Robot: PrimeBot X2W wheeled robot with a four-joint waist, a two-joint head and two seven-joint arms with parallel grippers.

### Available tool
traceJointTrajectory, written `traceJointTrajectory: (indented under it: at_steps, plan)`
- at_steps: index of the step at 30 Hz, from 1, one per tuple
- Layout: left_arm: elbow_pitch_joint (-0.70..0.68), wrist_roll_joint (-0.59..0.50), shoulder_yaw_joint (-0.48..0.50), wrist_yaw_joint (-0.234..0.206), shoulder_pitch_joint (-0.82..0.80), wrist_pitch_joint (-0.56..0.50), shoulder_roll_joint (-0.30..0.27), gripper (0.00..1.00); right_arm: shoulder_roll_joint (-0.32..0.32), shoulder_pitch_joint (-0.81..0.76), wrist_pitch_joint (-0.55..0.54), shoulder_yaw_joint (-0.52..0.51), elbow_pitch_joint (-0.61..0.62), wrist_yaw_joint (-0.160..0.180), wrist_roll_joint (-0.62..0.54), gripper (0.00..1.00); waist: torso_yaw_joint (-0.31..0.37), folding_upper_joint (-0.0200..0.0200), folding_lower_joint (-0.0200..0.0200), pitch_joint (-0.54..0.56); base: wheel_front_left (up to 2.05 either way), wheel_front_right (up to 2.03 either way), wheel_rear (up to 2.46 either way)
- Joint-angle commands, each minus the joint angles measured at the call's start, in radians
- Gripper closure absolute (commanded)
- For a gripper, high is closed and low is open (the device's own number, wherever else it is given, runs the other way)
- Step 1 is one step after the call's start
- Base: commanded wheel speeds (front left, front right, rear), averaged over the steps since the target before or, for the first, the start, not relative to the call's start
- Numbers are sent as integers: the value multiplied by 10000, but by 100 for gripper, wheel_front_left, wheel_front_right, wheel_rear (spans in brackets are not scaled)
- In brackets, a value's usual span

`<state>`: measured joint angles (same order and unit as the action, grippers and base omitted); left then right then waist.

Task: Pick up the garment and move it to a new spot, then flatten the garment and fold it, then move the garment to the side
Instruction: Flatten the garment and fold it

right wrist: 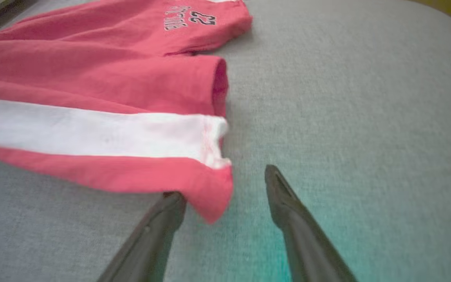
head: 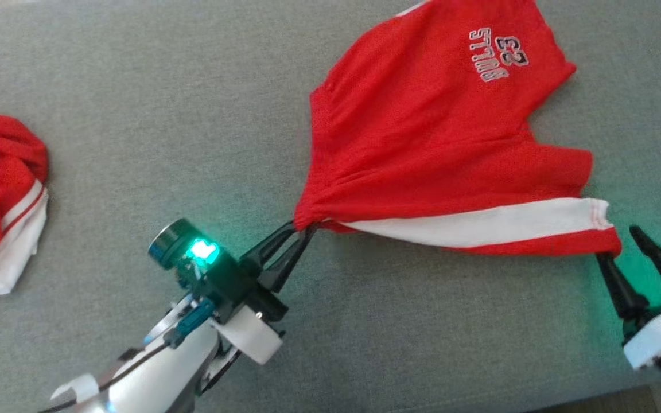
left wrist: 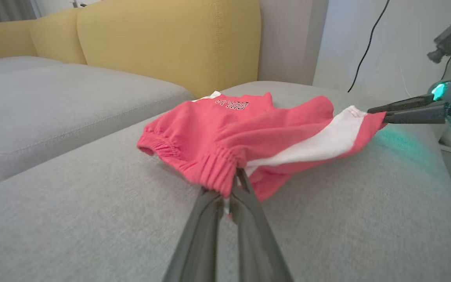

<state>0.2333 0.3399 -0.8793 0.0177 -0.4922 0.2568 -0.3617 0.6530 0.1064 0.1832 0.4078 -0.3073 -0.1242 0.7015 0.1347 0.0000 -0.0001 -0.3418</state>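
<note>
In the head view the garment (head: 439, 132) (soft, light shorts, likely limp) lay far right on the sofa (head: 135, 115), the left gripper (head: 302, 229) with jaws shut on its corner. The left wrist view showed that hold on the elastic waistband (left wrist: 210, 172), which looked a sound place to grip. In the right wrist view the right gripper (right wrist: 223, 182) stood with jaws open, the hem corner (right wrist: 206, 188) between them, ungripped.

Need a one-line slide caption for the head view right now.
Left gripper pinches the red shorts by the waistband on the grey cushion; right gripper, open, sits at the hem corner.
</note>
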Motion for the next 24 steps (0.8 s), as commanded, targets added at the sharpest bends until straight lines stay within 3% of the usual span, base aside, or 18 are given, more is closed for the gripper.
traceJointTrajectory:
  at_steps: [1,8,12,16,24]
  plan:
    - [-305,-141,653,-37,-58,48,-129,100,198,-393,16,-155,378,-65,175,0,-87,0,1,164,0,0,0]
    - [-216,-632,1711,285,747,49,29,100,24,-1756,-210,-1070,1820,-65,1328,0,-265,0,1,702,0,0,0]
    - [-78,-888,2030,559,916,49,233,100,236,-2101,-688,-1191,2686,-65,2056,0,-418,0,1,875,0,0,0]
    - [30,-1108,2247,756,971,49,469,100,483,-2152,-1197,-1144,2817,-65,1805,0,-574,0,1,918,0,0,0]
    - [168,-1370,2386,992,980,49,922,100,301,-2030,-1604,-419,2393,-65,1045,0,-902,0,1,908,0,0,0]
